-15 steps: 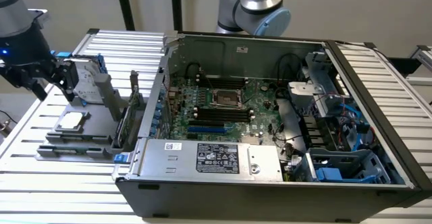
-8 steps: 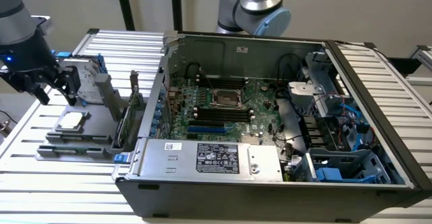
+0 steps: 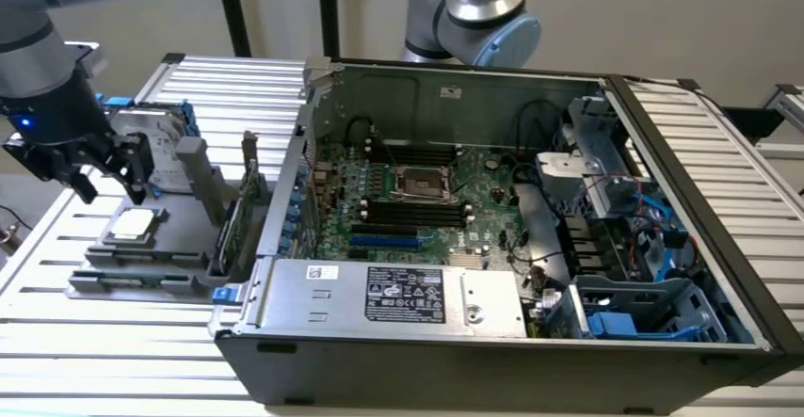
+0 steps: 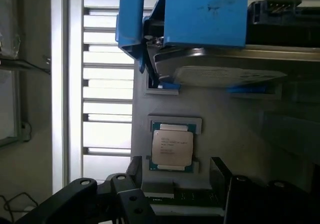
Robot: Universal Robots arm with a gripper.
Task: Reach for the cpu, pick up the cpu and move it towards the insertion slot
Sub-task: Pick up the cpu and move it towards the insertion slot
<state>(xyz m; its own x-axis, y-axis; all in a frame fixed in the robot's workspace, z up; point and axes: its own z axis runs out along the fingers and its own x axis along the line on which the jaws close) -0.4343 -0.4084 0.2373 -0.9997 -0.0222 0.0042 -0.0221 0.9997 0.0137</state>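
Hand (image 3: 111, 189) hangs wide open and empty near the chip (image 3: 135, 224) on a grey holder (image 3: 151, 276) at the exterior view's left, well apart from the socket (image 3: 424, 181) inside the computer case (image 3: 503, 360). Wrist view: chip (image 4: 172, 146) lies flat, near the fingers (image 4: 85, 196).

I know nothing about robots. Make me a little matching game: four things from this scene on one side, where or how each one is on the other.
Things:
1. cpu
2. insertion slot
3. gripper
4. hard drive

Descriptions:
A. on the motherboard inside the open case
B. open, holding nothing, near the cpu
C. fitted with blue rails
D. lying flat on the grey holder, outside the case

Pairs: 1-D, 2-A, 3-B, 4-C.
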